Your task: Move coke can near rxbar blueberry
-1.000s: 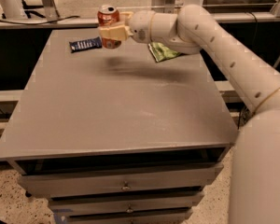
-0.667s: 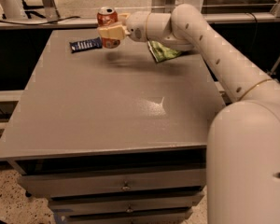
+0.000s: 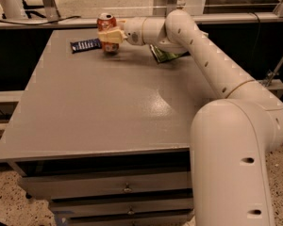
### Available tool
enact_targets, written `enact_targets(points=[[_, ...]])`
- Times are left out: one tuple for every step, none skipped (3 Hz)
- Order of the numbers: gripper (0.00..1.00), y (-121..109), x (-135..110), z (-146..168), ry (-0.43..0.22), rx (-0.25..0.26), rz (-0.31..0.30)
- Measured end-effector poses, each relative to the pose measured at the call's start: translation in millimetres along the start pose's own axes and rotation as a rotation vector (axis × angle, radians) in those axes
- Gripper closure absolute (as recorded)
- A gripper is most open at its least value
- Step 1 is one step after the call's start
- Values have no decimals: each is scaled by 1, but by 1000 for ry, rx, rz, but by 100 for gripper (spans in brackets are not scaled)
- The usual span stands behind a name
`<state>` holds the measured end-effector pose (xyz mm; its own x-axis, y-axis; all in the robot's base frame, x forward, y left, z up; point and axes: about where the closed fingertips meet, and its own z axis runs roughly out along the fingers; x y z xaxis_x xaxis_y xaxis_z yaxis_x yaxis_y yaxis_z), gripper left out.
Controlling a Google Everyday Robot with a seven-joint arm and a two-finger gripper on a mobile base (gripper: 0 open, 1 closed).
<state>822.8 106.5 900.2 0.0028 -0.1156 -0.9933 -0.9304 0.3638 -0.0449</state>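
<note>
The gripper (image 3: 106, 36) is clasped on the coke can (image 3: 106, 20). 1 of its jaws covers the can's middle band and the other is hidden behind the can. Whether the can's base touches the worktop (image 3: 108, 107) cannot be told. Just left of the can, the lettering on the rxbar blueberry (image 3: 85, 45) is too small to read. Right of the can, the arm (image 3: 203, 55) hides most of a green bag (image 3: 166, 55). Well below the can, the robot's body (image 3: 231, 173) is cut off by the bottom edge.
</note>
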Motion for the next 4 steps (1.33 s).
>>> enact_targets(points=[[84,-3,10,5,4,-1,17],[60,-4,14,5,1,1,31],[37,-3,16,4,-5,1,42],[15,2,16,3,-17,-6,51]])
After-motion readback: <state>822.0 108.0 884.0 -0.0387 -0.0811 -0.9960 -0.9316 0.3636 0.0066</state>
